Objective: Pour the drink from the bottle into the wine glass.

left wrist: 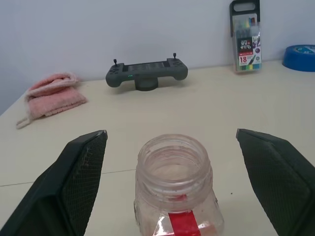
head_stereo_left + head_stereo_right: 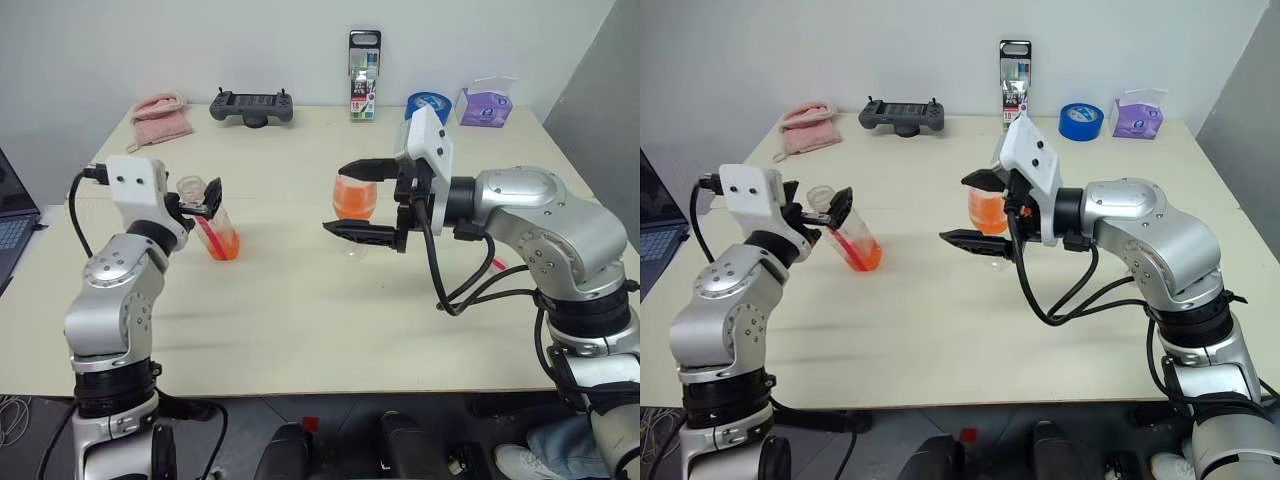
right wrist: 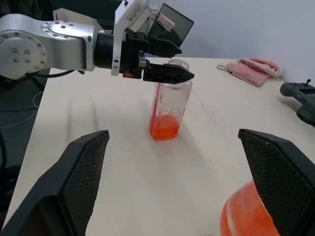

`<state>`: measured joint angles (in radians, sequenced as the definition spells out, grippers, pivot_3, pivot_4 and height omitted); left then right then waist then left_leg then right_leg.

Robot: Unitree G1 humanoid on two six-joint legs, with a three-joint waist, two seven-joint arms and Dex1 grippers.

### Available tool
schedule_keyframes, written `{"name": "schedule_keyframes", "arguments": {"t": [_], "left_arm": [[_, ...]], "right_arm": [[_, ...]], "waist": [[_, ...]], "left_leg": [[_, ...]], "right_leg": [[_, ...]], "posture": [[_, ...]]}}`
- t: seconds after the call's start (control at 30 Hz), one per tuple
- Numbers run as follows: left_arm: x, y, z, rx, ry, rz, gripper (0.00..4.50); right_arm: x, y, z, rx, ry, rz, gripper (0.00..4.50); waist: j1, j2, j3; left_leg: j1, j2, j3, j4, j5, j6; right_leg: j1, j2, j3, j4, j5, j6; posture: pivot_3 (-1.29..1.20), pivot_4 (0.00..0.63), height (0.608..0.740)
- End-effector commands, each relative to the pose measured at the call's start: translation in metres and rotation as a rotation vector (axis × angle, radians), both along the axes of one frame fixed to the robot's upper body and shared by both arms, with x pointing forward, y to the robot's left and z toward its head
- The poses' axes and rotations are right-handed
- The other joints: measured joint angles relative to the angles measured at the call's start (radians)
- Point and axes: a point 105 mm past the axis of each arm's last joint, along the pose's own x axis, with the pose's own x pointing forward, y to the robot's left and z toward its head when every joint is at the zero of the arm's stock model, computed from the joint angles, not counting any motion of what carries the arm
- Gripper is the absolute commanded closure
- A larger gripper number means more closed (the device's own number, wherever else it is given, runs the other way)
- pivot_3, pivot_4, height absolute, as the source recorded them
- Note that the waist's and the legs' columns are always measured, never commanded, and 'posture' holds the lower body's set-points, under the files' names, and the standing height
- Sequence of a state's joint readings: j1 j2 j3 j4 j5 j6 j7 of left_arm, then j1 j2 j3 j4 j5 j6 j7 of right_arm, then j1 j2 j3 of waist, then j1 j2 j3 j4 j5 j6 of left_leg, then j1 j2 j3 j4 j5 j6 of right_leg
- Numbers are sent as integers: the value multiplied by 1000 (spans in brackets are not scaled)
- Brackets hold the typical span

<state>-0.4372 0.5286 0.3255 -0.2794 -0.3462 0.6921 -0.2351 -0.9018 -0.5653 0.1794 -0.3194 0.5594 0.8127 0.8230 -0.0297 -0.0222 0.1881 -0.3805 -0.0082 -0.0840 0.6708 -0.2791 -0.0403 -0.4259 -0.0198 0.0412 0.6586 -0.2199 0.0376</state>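
Observation:
The bottle [image 2: 218, 236] stands uncapped on the table's left part, leaning slightly, with a little orange drink [image 3: 162, 131] left at its bottom. My left gripper [image 1: 171, 132] is open, one finger on each side of the bottle's mouth [image 1: 173, 157] and clear of it. The wine glass [image 2: 355, 200] stands mid-table, its bowl holding orange drink [image 2: 986, 210]. My right gripper [image 2: 333, 198] is open and turned sideways, its nearer finger clear of the glass. Whether the farther one touches the glass I cannot tell.
Along the far edge lie a pink cloth [image 2: 160, 118], a dark game controller [image 2: 252, 105], an upright marker pack [image 2: 364, 62], a blue tape roll [image 2: 428, 103] and a purple tissue pack [image 2: 484, 103]. A laptop [image 2: 10, 225] sits off the table's left side.

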Motion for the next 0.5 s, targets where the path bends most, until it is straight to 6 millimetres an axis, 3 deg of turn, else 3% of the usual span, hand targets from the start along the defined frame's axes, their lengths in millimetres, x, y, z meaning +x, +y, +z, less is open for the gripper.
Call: {"name": "schedule_keyframes", "arguments": {"t": [0.03, 0.13, 0.2, 0.37, 0.5], "left_arm": [[-25, -19, 54, 56, -128, -221, 21], [-58, -56, 58, 96, -34, -605, 21], [-73, -63, 61, 98, 12, -736, 21], [-73, -50, 67, 121, 26, -742, 21], [-69, -46, 65, 126, 36, -728, 21]], "right_arm": [[2, -17, 18, 41, -48, -21, 0], [3, -39, 18, 52, -8, -36, 0], [3, -56, 11, 37, 28, -47, 0], [7, -106, 1, 104, 142, -146, 0], [8, -111, -4, 86, 127, -177, 0]], "waist": [[0, 0, 0], [1, 0, 0], [0, 0, 0], [-2, 0, 0], [-2, 0, 0]], "left_leg": [[0, 0, 0, 0, 0, 0], [-1, 0, 0, -1, 0, 0], [0, 0, 1, -3, 0, 0], [2, 0, 3, -5, 0, 0], [3, 0, 4, -6, 0, 0]], "right_leg": [[0, 0, 0, 0, 0, 0], [0, 0, -1, -2, 0, 0], [1, -1, 1, -5, 0, 0], [4, 0, 1, -11, 0, 0], [4, 2, 1, -11, -1, 0]], "posture": [[0, 150, 740], [0, 150, 740], [0, 150, 740], [0, 150, 740], [0, 150, 740]]}}
